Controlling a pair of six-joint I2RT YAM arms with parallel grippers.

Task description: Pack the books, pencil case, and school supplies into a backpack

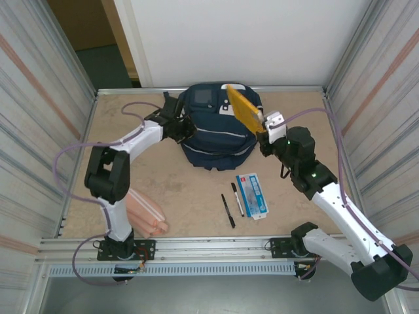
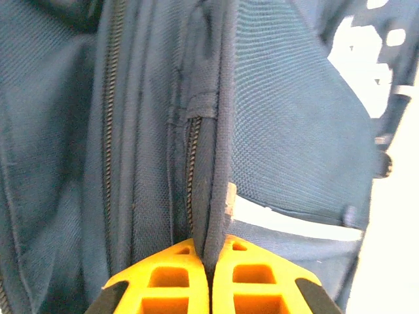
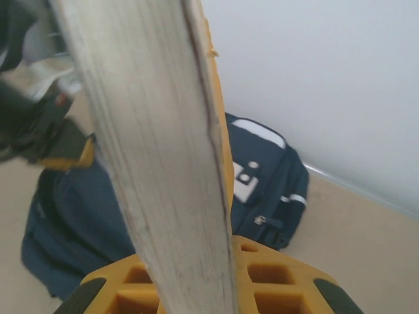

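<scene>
**A:** What takes up the most room?

**B:** The beige tabletop [image 1: 196, 190]. On it, toward the far wall, sits a large navy-blue fabric backpack [image 1: 216, 144] with a grey-and-white front patch and thin pale stripes.

**A:** Can you read anything on that patch?

**B:** No, the marks are too small to make out.

**A:** What about the left gripper [image 2: 209, 261]?

**B:** Its orange fingers are pressed together, pinching a ridge of the backpack's fabric beside a zip on the bag's left side.

**A:** Where is the book?

**B:** The thin yellow-orange paperback book [image 1: 243, 108] is in the air, tilted over the backpack's right shoulder. The right gripper [image 1: 264, 133] pinches its lower edge. The right wrist view shows its pale page edge. I can't read any lettering on the cover.

**A:** And the pencil case?

**B:** The soft salmon-pink oblong pencil case [image 1: 149, 214] lies at the near left, beside the left arm's base.

**A:** Anything smaller?

**B:** A flat blue-and-white rectangular box [image 1: 253, 195] with a red corner mark lies in front of the backpack, its print too small to read. A slim black pen and a slim white pen with a black cap lie just to its left, side by side.
</scene>
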